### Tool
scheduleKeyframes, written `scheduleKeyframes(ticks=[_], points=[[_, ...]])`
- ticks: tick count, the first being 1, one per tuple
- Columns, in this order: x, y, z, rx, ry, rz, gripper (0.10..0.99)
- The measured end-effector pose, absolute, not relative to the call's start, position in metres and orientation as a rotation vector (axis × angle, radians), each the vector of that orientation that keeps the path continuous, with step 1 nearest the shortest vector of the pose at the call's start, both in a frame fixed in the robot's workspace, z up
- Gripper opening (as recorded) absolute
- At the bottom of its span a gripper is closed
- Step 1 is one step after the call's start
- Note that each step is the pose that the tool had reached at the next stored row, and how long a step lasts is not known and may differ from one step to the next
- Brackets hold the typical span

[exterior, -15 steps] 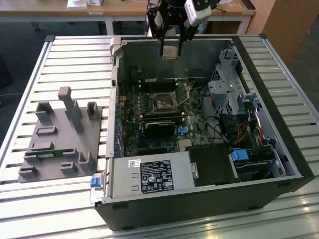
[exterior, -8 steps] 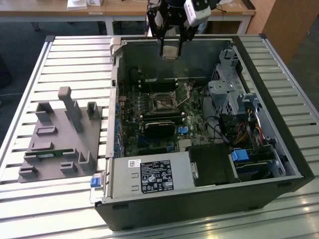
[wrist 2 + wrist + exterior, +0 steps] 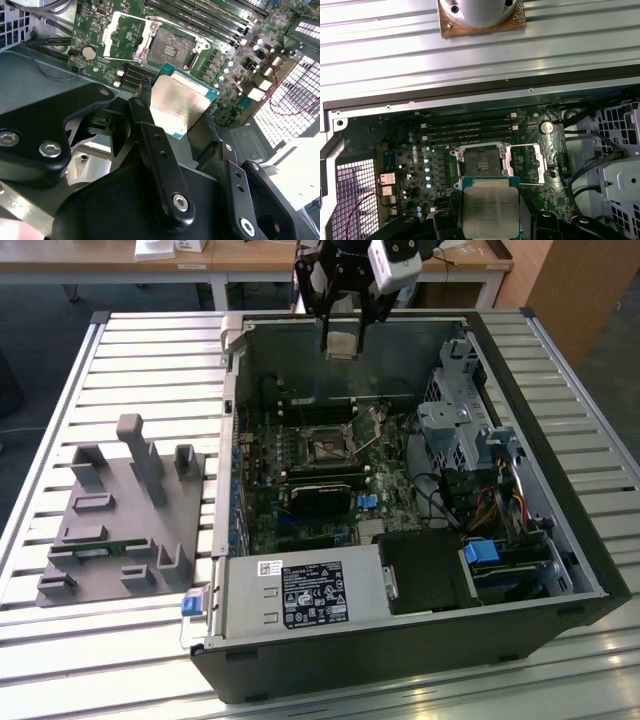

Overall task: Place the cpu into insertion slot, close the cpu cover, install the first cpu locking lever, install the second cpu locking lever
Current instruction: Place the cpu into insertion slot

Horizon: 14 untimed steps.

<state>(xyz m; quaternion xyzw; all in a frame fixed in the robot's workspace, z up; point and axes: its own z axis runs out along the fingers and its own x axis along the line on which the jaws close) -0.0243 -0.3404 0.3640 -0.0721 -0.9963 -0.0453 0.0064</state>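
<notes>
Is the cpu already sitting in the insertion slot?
No, the gripper holds the cpu clear of the board, and the insertion slot lies bare.

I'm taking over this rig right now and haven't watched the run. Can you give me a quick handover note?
Gripper: jaws shut on the cpu, held in the air above the open computer case.
Insertion slot: empty, inside the case.
Cpu cover: swung open beside the slot.
Done: cpu picked up.
Left: seating the cpu, closing the cover, both locking steps.
</notes>
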Motion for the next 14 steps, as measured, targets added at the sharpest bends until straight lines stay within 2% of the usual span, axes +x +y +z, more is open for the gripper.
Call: scheduleKeyframes(ticks=[14], points=[[-0.0247,-0.3404,0.3639,-0.293,-3.114,-0.142,0.537]])
